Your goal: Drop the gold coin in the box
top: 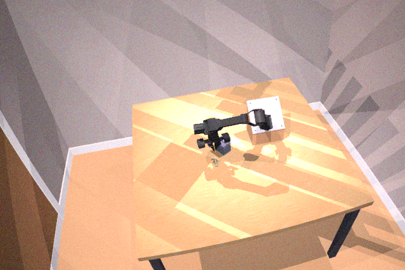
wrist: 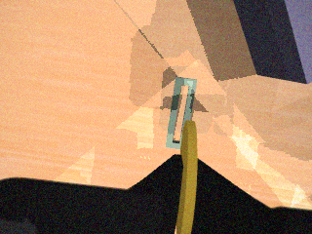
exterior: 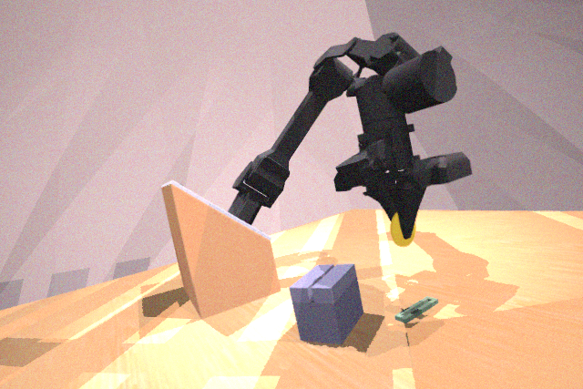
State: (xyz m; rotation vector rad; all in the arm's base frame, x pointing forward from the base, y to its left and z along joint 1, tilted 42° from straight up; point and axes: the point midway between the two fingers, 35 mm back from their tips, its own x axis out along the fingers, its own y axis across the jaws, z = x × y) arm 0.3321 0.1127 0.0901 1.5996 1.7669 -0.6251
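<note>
— Grey walls behind, wooden table [top: 248, 195] under striped light and shadow. Black arm [exterior: 291, 135] bolted to a white plate [top: 273, 110] at the far side, reaching out and bending down at the wrist.

— And beside the arm?

— Leaning tan panel [exterior: 220, 262] in the exterior view, hiding the arm's base. Just in front of it, the grey box [exterior: 327, 304], closed, with the narrow slot [exterior: 322, 278] running across its lid.

— State of the gripper [exterior: 400, 224]?

— Pointing straight down, clamped tight on the coin [exterior: 401, 232]. Lower rim of the gold disc poking out below the fingers, edge-on to the wrist camera [wrist: 187, 175].

— So where exactly is the coin?

— Up in the air, well clear of the table, touching only the fingers. Off to the side of the box, not over the slot.

— And the holder [exterior: 416, 309]?

— Lying flat on the table near the box, its groove bare [wrist: 180, 113]. Seen from the wrist, just past the coin's tip, well below it.
</note>
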